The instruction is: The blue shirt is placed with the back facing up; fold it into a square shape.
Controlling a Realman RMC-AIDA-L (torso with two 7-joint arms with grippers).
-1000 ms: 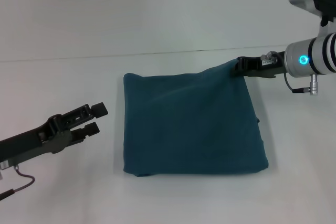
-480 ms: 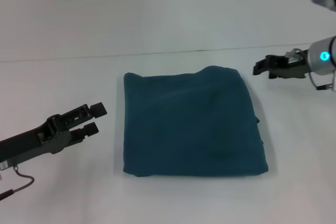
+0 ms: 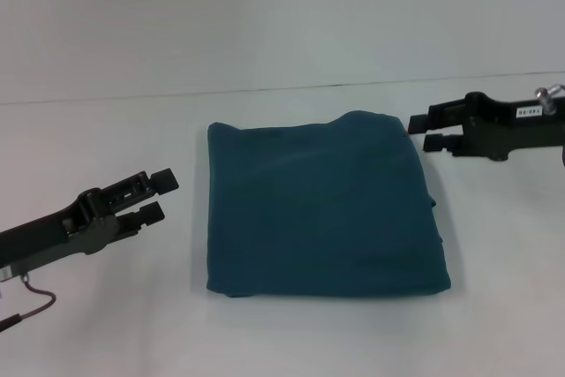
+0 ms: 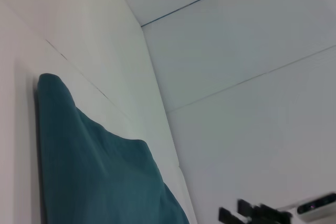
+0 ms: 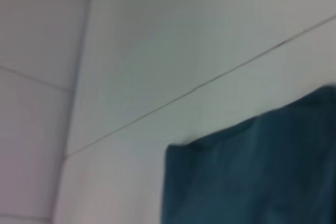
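Note:
The blue shirt (image 3: pixel 322 207) lies folded into a near-square block in the middle of the white table, plain side up. It also fills part of the left wrist view (image 4: pixel 94 171) and the right wrist view (image 5: pixel 252 177). My left gripper (image 3: pixel 159 195) hovers open to the left of the shirt, a short gap away. My right gripper (image 3: pixel 424 131) is open just beside the shirt's far right corner, not touching it. The right gripper's fingers (image 4: pixel 247 214) also show far off in the left wrist view.
The white table (image 3: pixel 106 324) spreads on every side of the shirt. Its far edge (image 3: pixel 265 90) meets a plain white wall behind.
My right gripper let go of the shirt's far right corner, pulled away to the right, then came back closer beside the corner. The corner dropped flat. The left arm barely moved.

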